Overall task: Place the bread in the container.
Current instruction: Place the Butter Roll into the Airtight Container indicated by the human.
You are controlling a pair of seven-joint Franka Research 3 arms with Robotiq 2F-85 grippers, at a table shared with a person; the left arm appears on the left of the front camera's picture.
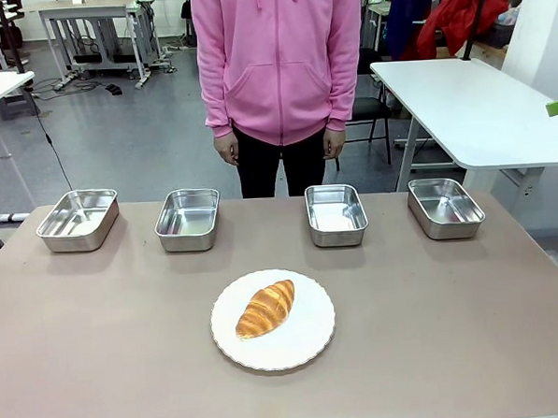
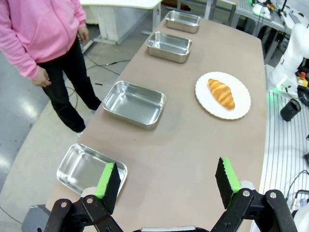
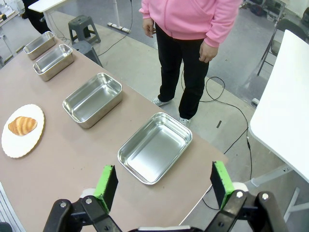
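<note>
Bread point(image 1: 265, 308) on white plate point(image 1: 305, 346), middle of surface point(image 1: 454, 331), ungrasped. Left tool point(image 2: 166, 164) and right tool point(image 3: 163, 167) spread, empty. Risks: wrong choice among four look-alike trays point(image 1: 336, 213); glossy tapered crust slipping; plate dragged.

Workshop-like lab, white worktables point(image 1: 479, 105), cables point(image 1: 56, 160) trailing over grey floor point(image 1: 144, 141), metal-framed benches point(image 1: 91, 22)

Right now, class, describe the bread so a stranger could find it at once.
On the brown table, four steel trays line the far edge by the person. Nearer, alone in the middle, is a round white plate; the bread lies on it, golden-brown and ridged, unlike the shiny empty trays.
</note>
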